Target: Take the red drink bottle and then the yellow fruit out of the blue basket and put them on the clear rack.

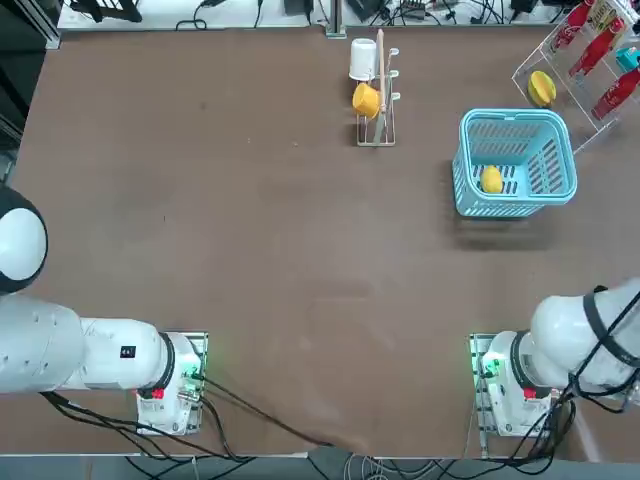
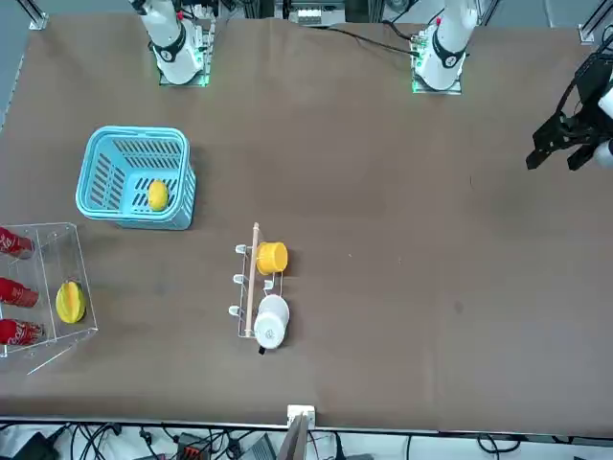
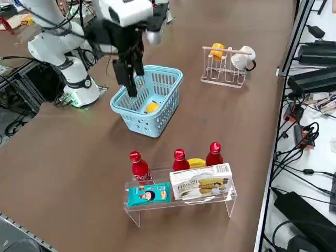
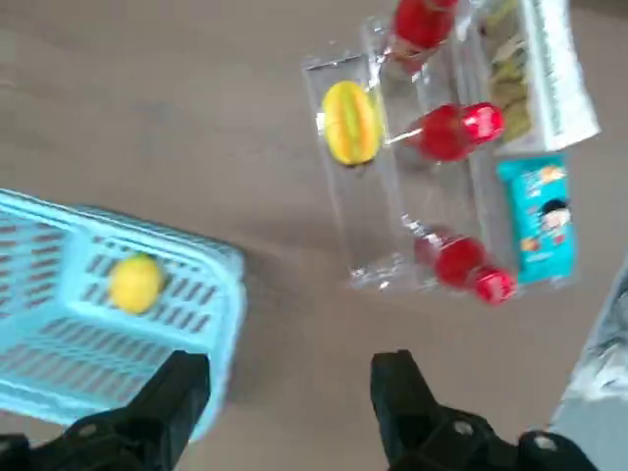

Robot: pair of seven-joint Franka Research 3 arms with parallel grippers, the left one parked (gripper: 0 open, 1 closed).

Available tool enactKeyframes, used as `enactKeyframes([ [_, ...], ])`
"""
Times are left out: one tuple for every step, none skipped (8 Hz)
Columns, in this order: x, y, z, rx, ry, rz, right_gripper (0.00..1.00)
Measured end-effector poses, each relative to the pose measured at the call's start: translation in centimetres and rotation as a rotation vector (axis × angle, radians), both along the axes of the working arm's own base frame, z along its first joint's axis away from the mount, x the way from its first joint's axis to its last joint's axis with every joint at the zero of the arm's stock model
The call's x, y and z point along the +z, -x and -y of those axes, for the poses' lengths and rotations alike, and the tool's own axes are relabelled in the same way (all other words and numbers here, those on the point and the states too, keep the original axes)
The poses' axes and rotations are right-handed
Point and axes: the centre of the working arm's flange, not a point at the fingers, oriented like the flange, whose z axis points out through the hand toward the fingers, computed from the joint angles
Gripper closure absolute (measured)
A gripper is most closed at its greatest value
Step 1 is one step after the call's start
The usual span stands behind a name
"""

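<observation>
Yellow fruit [image 1: 491, 180] lies alone on the slotted floor of the blue basket [image 1: 468, 137] in the top view, with the clear rack [image 1: 534, 56] at the table's far right corner holding three red drink bottles [image 1: 596, 50] and a larger greenish-yellow fruit [image 1: 541, 88]. A wire peg stand [image 1: 378, 98] carries a white cup and a yellow-orange cup.

Front view: the fruit [image 2: 157, 195] sits in the basket [image 2: 97, 153]; the rack [image 2: 71, 276] is nearby.

Right side view: the right gripper [image 3: 131, 72] hangs high up, off to the side of the basket.

Right wrist view: the gripper [image 4: 289, 392] has its fingers [image 4: 177, 391] spread wide, holding nothing.
</observation>
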Motion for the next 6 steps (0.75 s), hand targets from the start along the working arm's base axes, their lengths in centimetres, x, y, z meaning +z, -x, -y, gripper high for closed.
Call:
enactKeyframes([
  [0.3,0.4,-2.4,-0.043,-0.004,-0.013,0.00],
  [0.0,1.1,-5.2,-0.087,-0.005,-0.030,0.00],
  [-0.7,2.2,-7.8,-0.119,-0.002,-0.041,0.00],
  [-1.9,3.6,-9.8,-0.139,0.001,-0.037,0.00],
  [-3.7,5.0,-11.5,-0.169,0.006,-0.033,0.00],
  [-6.0,6.5,-13.4,-0.200,0.010,-0.030,0.00],
])
